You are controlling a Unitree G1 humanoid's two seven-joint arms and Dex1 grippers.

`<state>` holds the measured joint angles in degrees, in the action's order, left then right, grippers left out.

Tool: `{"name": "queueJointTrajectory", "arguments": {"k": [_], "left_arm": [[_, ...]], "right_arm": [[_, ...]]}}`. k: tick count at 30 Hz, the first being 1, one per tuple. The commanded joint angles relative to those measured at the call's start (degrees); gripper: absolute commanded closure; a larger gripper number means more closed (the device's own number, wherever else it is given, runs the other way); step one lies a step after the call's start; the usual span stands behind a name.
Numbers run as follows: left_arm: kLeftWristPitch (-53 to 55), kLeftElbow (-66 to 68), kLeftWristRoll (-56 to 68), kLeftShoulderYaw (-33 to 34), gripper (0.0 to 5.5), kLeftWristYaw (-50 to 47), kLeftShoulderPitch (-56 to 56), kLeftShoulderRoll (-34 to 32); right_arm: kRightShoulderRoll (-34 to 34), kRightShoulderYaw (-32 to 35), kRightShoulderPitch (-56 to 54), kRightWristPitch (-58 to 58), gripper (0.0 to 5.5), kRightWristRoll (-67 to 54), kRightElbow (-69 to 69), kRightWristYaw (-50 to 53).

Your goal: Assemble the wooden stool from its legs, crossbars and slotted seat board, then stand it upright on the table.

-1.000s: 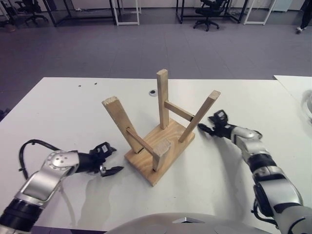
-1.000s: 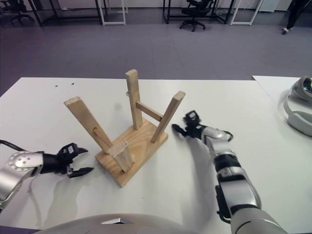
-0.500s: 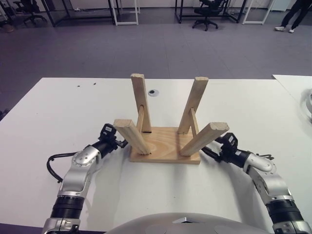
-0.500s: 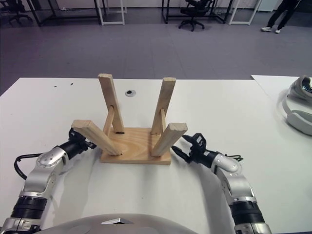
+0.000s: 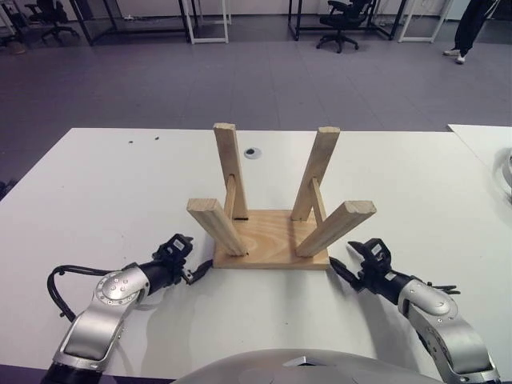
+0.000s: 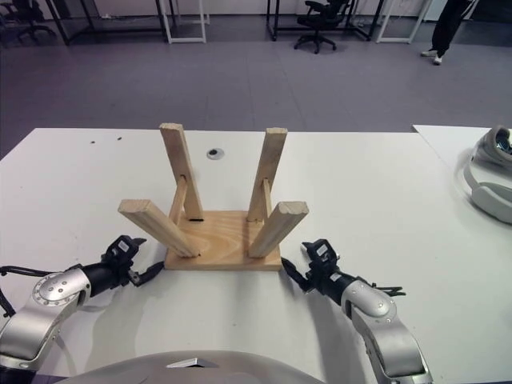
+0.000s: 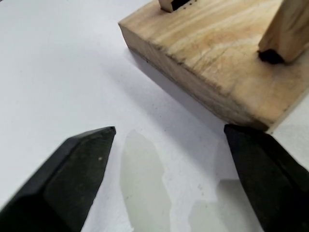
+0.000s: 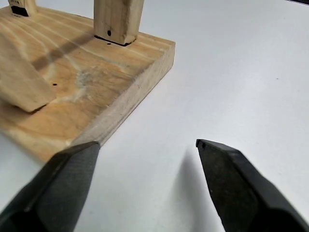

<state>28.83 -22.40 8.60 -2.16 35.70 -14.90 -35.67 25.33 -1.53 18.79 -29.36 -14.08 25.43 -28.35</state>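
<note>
The wooden stool stands upside down on the white table (image 5: 104, 184), with its seat board (image 5: 268, 244) flat and its legs splayed upward. The rear legs (image 5: 230, 168) and the front legs (image 5: 336, 228) are joined by crossbars (image 5: 318, 200). My left gripper (image 5: 194, 260) is open, low on the table at the board's front left corner (image 7: 251, 116). My right gripper (image 5: 352, 260) is open too, at the front right corner (image 8: 159, 53). Nothing lies between either pair of fingers (image 7: 77, 164), and a fingertip of each gripper touches the wood.
A white headset (image 6: 492, 172) lies at the far right, on a second table. A small round grommet (image 5: 253, 151) sits in the tabletop behind the stool. A black cable (image 5: 68, 276) loops beside my left arm. Office chairs stand on the floor beyond.
A second ago the stool stood turned at an angle; it now sits square to me. Since half a second ago both grippers have drawn back from the front legs to the board's front corners.
</note>
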Motion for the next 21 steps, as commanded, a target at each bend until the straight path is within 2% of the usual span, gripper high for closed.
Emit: {"name": "queueJointTrajectory", "arguments": {"k": [1,5,7,10,13,17,19,21], "left_arm": [[7.86,-15.43,15.87,0.11,1.31,3.42,6.39,4.45],[15.27,-23.91,28.4,7.95,1.31,5.34,10.18,2.27],[17.45,-24.73,32.47,12.33,1.31,6.27,11.23,0.48],[19.2,-25.71,34.37,14.76,1.31,8.25,11.25,-3.61],[15.99,-20.11,28.26,13.72,1.31,10.81,8.48,-7.39],[0.26,-3.67,7.36,6.82,1.31,15.52,6.02,-20.39],[-3.11,-1.34,5.38,3.26,1.31,19.58,10.51,-22.43],[-4.9,-0.88,6.11,-0.22,1.31,24.18,15.42,-22.14]], "right_arm": [[-0.16,1.41,-7.34,-12.13,1.74,-13.94,14.04,-2.09],[5.49,10.1,-13.83,-25.1,1.74,-26.55,23.98,-2.72],[9.38,13.34,-14.02,-26.89,1.74,-28.29,25.95,-4.79],[13.43,17.07,-13.38,-27.39,1.74,-30.03,26.68,-7.17],[18.83,16.41,-8.3,-24.35,1.74,-24.12,24.22,-9.78],[31.88,19.35,-0.27,-11.21,1.74,-10.06,12.97,-18.98],[36.8,17.53,0.33,-3.73,1.74,-6.97,8.51,-26.56],[37.05,13.8,-2.74,0.56,1.74,-7.34,5.89,-31.25]]}}
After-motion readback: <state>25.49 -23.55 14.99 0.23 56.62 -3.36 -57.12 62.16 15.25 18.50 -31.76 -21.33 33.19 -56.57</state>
